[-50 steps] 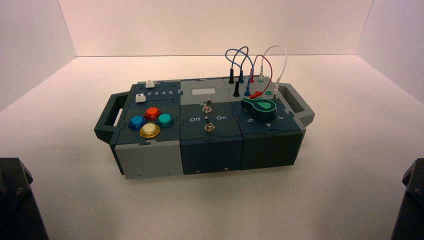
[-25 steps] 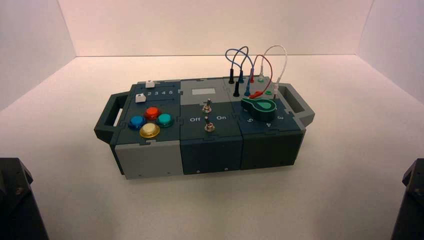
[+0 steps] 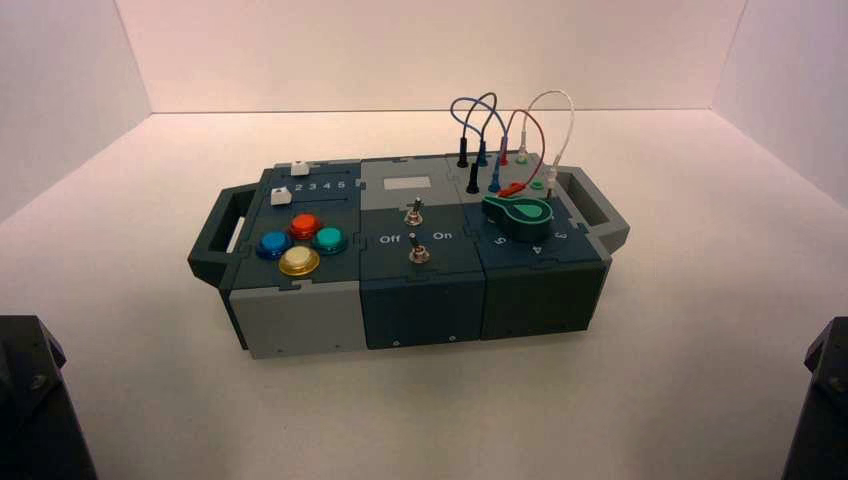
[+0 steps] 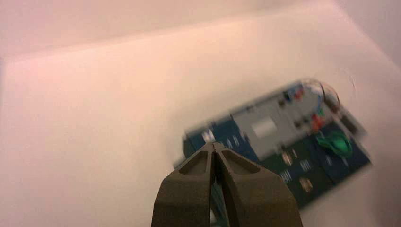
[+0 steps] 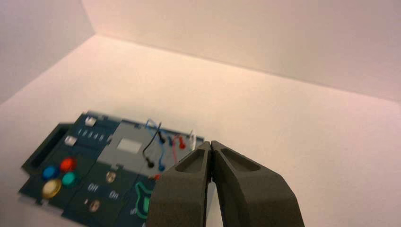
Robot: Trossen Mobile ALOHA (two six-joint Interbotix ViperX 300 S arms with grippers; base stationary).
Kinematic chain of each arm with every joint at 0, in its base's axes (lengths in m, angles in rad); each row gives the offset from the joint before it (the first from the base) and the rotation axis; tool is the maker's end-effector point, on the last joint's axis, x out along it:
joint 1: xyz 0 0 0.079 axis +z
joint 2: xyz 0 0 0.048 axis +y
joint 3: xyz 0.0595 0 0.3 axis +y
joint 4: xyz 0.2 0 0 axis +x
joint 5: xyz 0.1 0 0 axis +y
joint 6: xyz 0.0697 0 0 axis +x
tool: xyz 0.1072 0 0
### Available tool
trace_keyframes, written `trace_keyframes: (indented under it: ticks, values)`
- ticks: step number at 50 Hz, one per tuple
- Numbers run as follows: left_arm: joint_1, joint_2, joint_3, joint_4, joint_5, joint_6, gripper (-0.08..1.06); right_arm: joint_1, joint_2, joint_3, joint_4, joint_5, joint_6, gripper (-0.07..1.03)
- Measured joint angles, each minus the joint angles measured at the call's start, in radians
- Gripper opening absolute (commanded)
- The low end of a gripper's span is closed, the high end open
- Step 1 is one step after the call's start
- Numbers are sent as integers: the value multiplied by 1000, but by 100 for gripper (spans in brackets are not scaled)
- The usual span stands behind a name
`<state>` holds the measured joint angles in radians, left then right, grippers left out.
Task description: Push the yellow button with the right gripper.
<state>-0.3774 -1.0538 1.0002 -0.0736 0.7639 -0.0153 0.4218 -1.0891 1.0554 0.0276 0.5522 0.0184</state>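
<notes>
Yellow button (image 3: 299,261) sits nearest the front within the box's (image 3: 300,320) button cluster, touching-close to blue, red and teal; right gripper (image 5: 211,150), jaws together, hangs well apart, too far off to clip a neighbour.

Dim warm light, left wrist view perhaps motion-blurred

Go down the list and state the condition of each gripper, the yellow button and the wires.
right gripper: shut, high off the box, nothing held.
left gripper: shut, held off the box, nothing held.
yellow button: untouched, nothing on it.
wires: plugged into the box's top at its far right corner.
</notes>
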Motion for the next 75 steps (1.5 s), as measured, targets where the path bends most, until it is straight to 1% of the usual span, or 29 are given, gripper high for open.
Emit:
trace_keyframes:
  ticks: [1, 3, 4, 5, 6, 7, 9, 11, 13, 19, 21, 23, 25, 26, 31, 32, 33, 37, 38, 39, 40, 43, 46, 48, 49, 50, 54, 68, 75]
  values:
    - [0, 2, -2, 0, 5, 0, -3, 2, 0, 0, 0, 2, 0, -2]
    - [-11, 15, -14, -2, 41, -8, -3, 12, 8, 0, 0, 11, 0, -2]
    - [-18, 29, -26, -2, 83, -14, -3, 23, 14, 0, 2, 20, 0, -2]
    - [-23, 37, -34, -3, 104, -17, -3, 25, 15, 0, 2, 21, 0, -2]
    - [-23, 37, -34, -3, 104, -17, -3, 29, 17, 0, 3, 25, 0, -2]
    - [-28, 51, -51, -6, 152, -21, -3, 38, 23, 0, 5, 32, 0, -2]
    - [-29, 60, -60, -6, 178, -23, -3, 46, 28, 0, 8, 37, -2, -2]
    - [-31, 77, -78, -11, 230, -26, -3, 60, 37, 0, 15, 49, 0, -2]
    - [-32, 89, -91, -14, 264, -26, -3, 69, 44, 0, 20, 54, 0, -2]
    - [-41, 109, -106, -21, 322, -32, -3, 117, 84, -8, 48, 64, 0, -2]
    - [-44, 112, -109, -26, 337, -41, -3, 132, 100, -12, 54, 67, 0, -2]
    - [-48, 114, -112, -32, 348, -48, -3, 150, 117, -20, 61, 71, 0, -2]
    - [-51, 115, -114, -41, 364, -54, -3, 183, 150, -31, 72, 74, 0, -2]
    - [-51, 115, -115, -43, 365, -55, -3, 186, 153, -32, 72, 74, 0, -2]
    - [-60, 120, -117, -54, 387, -60, -3, 245, 225, -60, 92, 75, 0, -2]
    - [-63, 120, -117, -55, 390, -60, -3, 245, 225, -60, 92, 75, 0, -2]
    - [-63, 121, -117, -55, 391, -60, -3, 268, 253, -74, 98, 74, 0, -2]
    - [-64, 124, -117, -57, 410, -61, -3, 304, 301, -94, 106, 75, 0, -2]
    - [-64, 124, -117, -55, 419, -61, -3, 324, 330, -107, 110, 75, 0, -2]
    - [-64, 124, -117, -55, 419, -61, -3, 325, 333, -109, 110, 75, 0, -2]
    - [-64, 126, -117, -55, 423, -61, -3, 345, 359, -121, 115, 75, 0, -2]
    - [-64, 126, -117, -57, 426, -63, -3, 368, 399, -141, 118, 74, 0, -2]
    - [-64, 126, -117, -55, 428, -61, -3, 410, 459, -167, 124, 75, 0, -2]
    - [-64, 127, -117, -55, 430, -61, -3, 419, 477, -176, 126, 75, 0, -2]
    - [-66, 127, -117, -55, 430, -63, -3, 440, 511, -193, 129, 75, 0, -2]
    - [-66, 127, -117, -55, 430, -63, -3, 440, 511, -193, 129, 75, 0, -2]
    - [-64, 127, -117, -55, 433, -63, -3, 485, 591, -230, 132, 74, 0, -2]
    - [-66, 132, -117, -54, 437, -61, -3, 578, 813, -345, 133, 67, 0, -2]
    - [-66, 132, -117, -52, 445, -63, -3, 597, 907, -390, 133, 63, 0, -2]
